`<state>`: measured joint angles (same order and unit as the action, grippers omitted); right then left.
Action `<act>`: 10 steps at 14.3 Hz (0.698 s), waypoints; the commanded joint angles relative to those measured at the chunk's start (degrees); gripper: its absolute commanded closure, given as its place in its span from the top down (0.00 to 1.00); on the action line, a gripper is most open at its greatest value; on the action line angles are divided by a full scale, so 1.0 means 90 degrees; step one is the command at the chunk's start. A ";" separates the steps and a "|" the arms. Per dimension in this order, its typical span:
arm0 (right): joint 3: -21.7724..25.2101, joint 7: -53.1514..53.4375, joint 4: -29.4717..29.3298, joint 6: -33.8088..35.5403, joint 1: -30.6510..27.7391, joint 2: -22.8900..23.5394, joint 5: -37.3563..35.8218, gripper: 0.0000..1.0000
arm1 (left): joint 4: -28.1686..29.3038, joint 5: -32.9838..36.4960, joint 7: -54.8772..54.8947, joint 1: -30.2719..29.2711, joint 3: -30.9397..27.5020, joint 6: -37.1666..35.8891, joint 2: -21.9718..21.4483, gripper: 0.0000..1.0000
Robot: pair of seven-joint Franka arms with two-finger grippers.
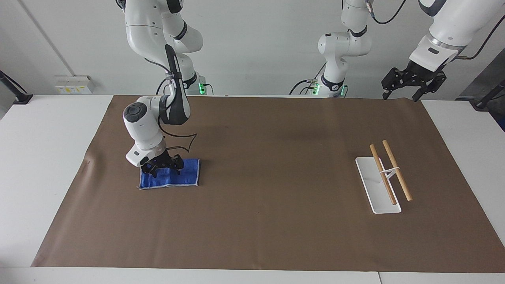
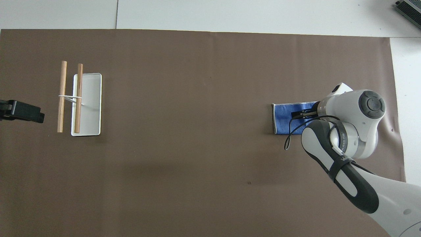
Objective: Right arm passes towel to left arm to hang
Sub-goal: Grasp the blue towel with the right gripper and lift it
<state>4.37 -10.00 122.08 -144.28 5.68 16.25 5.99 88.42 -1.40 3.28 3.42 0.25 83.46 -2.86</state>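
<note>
Facing view shows the brown paper sheet (image 1: 276, 205) covering my tabletop (image 1: 35, 157). Toward my left arm's end stands the white-based rack (image 1: 378, 189) with two wooden rods (image 1: 397, 170). The blue towel (image 1: 185, 175) lies flat toward my right arm's end. My right end effector (image 1: 162, 170) is down on it, fingers spread. My left end effector (image 1: 406, 85) waits open, raised over the sheet's corner.
</note>
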 commanded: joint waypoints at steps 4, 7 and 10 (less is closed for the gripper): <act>-0.0016 -0.0159 0.0156 -0.0190 -0.0016 -0.0047 0.0203 0.02 | 0.0215 0.0088 -0.0042 -0.0029 0.0011 0.0043 -0.0190 1.00; -0.0026 -0.0120 0.0098 -0.0122 -0.0016 -0.0057 0.0213 0.00 | 0.0215 0.0088 -0.0042 -0.0019 0.0011 0.0043 -0.0190 1.00; -0.0065 -0.0129 -0.0311 0.0520 0.0014 -0.0193 0.0223 0.00 | 0.0215 0.0088 -0.0042 -0.0029 0.0011 0.0043 -0.0190 1.00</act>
<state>4.30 -10.00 121.53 -143.47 5.78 15.45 6.40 88.42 -1.40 3.28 3.42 0.25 83.46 -2.86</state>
